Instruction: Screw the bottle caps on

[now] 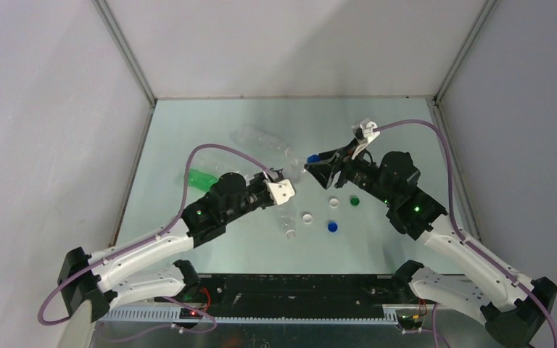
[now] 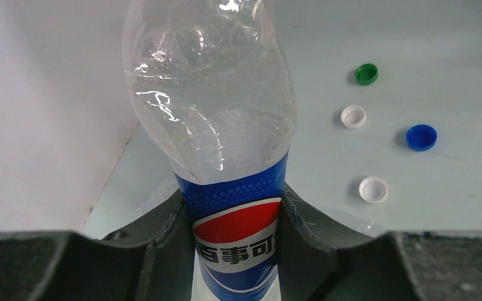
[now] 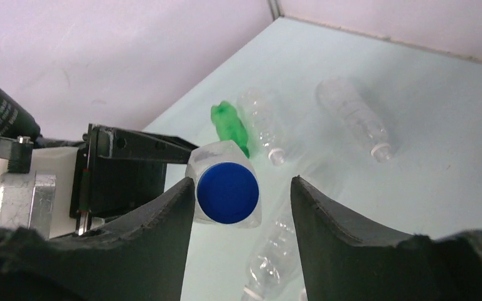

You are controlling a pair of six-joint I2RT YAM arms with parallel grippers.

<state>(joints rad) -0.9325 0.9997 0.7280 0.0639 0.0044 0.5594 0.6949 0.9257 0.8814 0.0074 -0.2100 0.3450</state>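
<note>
My left gripper [image 2: 235, 221] is shut on the Pepsi bottle [image 2: 216, 119], gripping it at the blue-red-white label and holding it off the table. A blue cap [image 3: 228, 192] sits on the bottle's mouth. My right gripper [image 3: 241, 184] is open around that cap; the cap lies close to the left finger, with a gap to the right finger. From above, the blue cap [image 1: 312, 158] shows between both grippers. Loose on the table lie a green cap [image 2: 366, 74], two white caps [image 2: 353, 116] [image 2: 373, 189] and a blue cap [image 2: 421, 137].
A green bottle [image 3: 229, 125] and two clear bottles [image 3: 263, 125] [image 3: 354, 116] lie on their sides toward the back left. Another clear bottle [image 3: 273, 257] lies below the held one. Grey walls [image 1: 58, 109] enclose the table on three sides.
</note>
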